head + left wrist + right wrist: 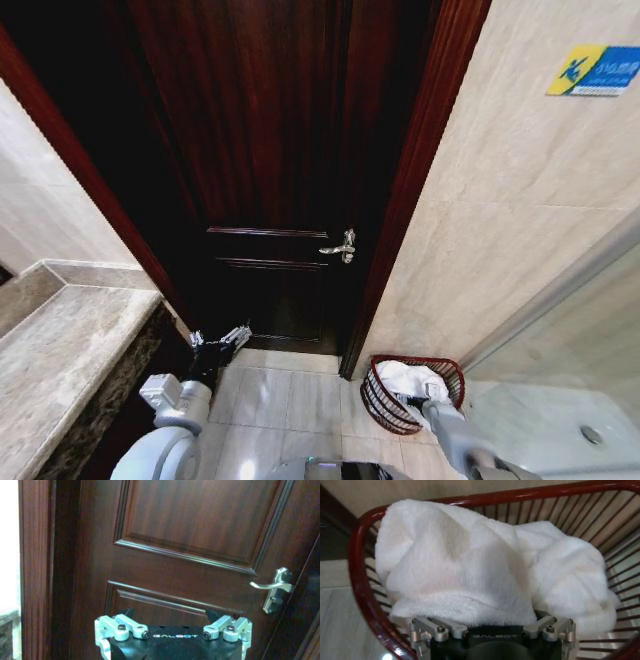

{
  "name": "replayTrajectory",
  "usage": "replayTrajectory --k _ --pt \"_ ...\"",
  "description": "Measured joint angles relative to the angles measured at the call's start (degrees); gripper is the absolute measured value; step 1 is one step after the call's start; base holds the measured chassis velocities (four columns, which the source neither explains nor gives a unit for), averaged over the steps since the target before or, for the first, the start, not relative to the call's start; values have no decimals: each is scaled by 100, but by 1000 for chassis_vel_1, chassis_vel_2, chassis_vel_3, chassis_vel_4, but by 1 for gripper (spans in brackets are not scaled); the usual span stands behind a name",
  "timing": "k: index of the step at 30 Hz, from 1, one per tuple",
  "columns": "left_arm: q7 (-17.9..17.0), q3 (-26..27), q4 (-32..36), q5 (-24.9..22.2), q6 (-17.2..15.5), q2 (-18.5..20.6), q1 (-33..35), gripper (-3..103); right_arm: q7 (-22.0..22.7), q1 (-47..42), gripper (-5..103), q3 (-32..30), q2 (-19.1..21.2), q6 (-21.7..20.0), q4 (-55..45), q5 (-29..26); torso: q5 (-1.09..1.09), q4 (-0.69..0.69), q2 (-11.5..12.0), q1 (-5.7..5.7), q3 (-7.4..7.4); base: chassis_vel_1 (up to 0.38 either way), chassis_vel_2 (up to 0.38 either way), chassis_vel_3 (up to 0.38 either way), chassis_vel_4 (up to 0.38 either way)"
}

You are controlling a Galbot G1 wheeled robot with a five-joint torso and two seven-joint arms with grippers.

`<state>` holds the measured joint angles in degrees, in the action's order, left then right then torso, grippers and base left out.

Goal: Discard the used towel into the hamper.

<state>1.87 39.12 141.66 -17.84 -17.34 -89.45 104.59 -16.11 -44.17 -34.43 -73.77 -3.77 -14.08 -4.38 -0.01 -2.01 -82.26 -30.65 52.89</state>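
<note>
The towel (485, 573) is inside the hamper (378, 400), white, bunched up, filling most of the basket and rising to about rim height. The hamper sits on the floor tiles at the foot of the beige wall (500, 200), just right of the dark wooden door (260, 160).

The right gripper (428, 403) is down at the hamper's near side, arm reaching in from the robot's lower right. In the right wrist view the towel lies directly ahead of the right gripper (492, 624), cloth draped over the spot where the fingertips would be. The jaws are apart, not clamped on the towel.

Key relation: the towel is straight in front of the right gripper, touching or right against it, and both are within the hamper's red rim (357, 562). The towel has no clear long axis, just a heap with one peak toward the far rim.

The left gripper (220, 340) is well apart from the hamper, held up on the robot's left, facing the door. Its fingers (131, 612) stand apart, holding nothing, and the door handle (272, 587) is off to one side.

The right arm is clearly nearer. Judging by this, the drop is basically done or about to be; what remains turns on the right gripper getting free of the cloth without dragging it back over the rim.
</note>
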Motion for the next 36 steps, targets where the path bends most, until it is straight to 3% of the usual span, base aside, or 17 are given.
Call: replayTrajectory --k 5,14,15,23,25,30,36 --pt "0 0 0 0 0 0 0 97 48 -74 100 2 41 -6 -228 -158 5 0 0 0 1 0 0 0 0" --pt "0 0 0 0 0 0 0 97 144 -1562 100 141 620 -517 -3112 -1206 -6 1 0 0 0 0 0 0 0" --pt "0 0 0 0 0 1 0 97 164 -1812 100 126 663 -572 -3507 -1297 1 2 0 0 0 0 0 0 0" --pt "0 0 0 0 0 0 0 97 222 -3113 100 23 603 -616 -5369 -1478 -1 -3 0 0 0 0 0 0 0" --pt "0 0 0 0 0 0 0 97 239 -3564 100 27 498 -693 -5870 -1618 1 2 0 0 0 0 0 0 0" --pt "0 0 0 0 0 0 0 97 236 -3907 100 61 336 -665 -6046 -1585 2 3 0 1 0 0 0 0 0" --pt "0 0 0 0 0 0 0 97 40 -3555 100 129 284 -395 -5178 -1919 0 1 0 1 0 0 0 0 0"
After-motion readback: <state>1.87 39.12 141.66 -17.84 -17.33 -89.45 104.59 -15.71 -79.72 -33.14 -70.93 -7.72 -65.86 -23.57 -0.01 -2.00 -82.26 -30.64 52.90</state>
